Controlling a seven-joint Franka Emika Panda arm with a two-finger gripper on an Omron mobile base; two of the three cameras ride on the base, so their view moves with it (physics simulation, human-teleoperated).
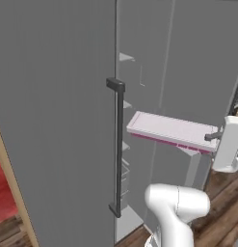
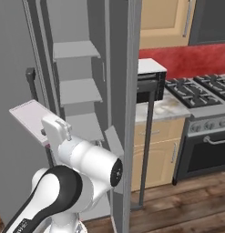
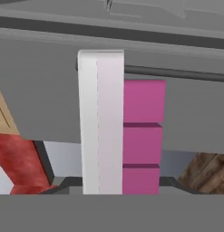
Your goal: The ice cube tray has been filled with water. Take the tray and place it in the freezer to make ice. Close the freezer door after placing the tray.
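One ice cube tray [image 1: 171,130], a flat pale slab with a magenta edge, is held level in mid-air at one short end by the gripper [image 1: 213,137], with the jaws clenched on that end; the far end of the tray points toward the closed door beside the open freezer. The freezer door stands swung open to the right, and the closed door's single long dark vertical handle [image 1: 119,149] lies just beside the tray's free end, apparently not touching it. The tray hangs in front of the open freezer [image 2: 79,91], level with the lower shelves, and rests on none of them. In the right base view three pale shelves [image 2: 77,91] are counted inside the narrow compartment, stacked one above another, and the tray [image 2: 29,113] appears to the left of the white arm [image 2: 82,164], outside the compartment. In the hand view the tray [image 3: 102,122] runs straight away from the camera as a white strip, with three magenta cells [image 3: 143,136] visible along its right side; the dark bar handle [image 3: 177,72] crosses behind its far end. To the right of the fridge stand one microwave [image 2: 150,79] on a pale countertop [image 2: 161,109] and one stove [image 2: 200,91] with an oven below, over a wooden floor [image 2: 186,205].
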